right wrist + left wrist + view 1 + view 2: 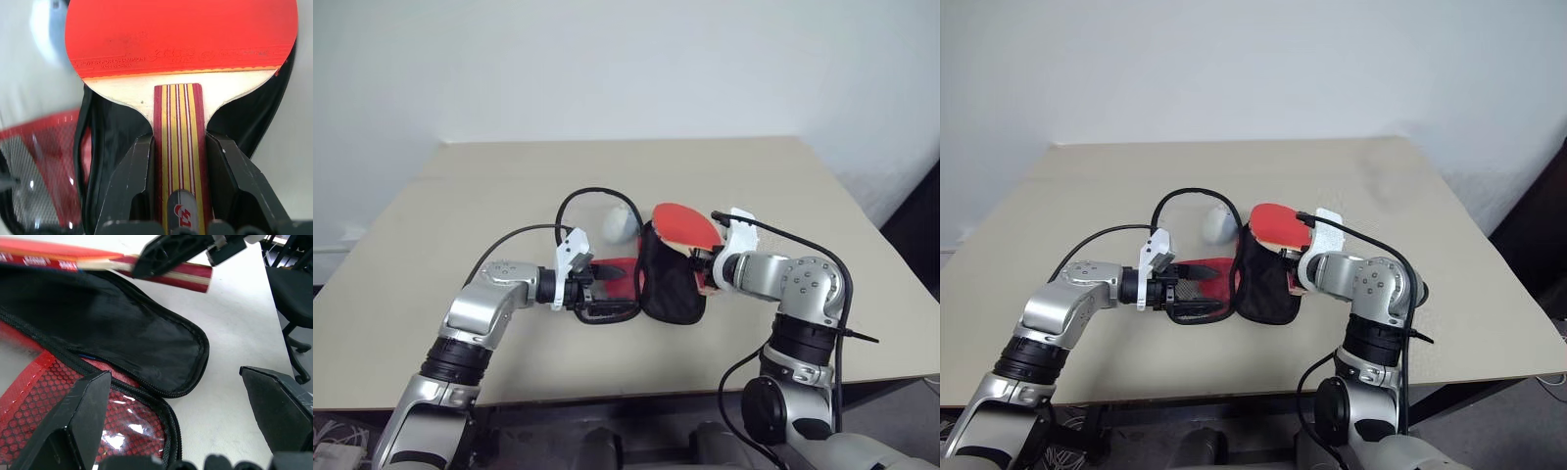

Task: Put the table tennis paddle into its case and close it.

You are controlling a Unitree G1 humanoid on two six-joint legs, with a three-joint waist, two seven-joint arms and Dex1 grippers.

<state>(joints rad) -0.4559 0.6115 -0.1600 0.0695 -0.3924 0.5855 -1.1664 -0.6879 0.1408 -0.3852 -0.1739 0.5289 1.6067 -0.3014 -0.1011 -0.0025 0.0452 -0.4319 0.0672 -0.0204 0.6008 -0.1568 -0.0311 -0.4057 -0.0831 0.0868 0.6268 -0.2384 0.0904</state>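
Note:
The case lies unzipped on the table, its black half [671, 284] spread open and its red mesh-and-window half [619, 279] folded out to the left. My left gripper [607, 291] is open, its fingers [83, 416] wide apart across the edge of the red half. The table tennis paddle [683, 223] hangs just above the far end of the black half, red face up. My right gripper [178, 142] is shut on its striped wooden handle [178, 127], and the blade points away over the case.
A whitish rounded object [620, 225] lies within the outline of the case's red half, at its far end, left of the paddle's blade. Black cables arch over both wrists. A dark office chair [293, 293] stands past the table's edge.

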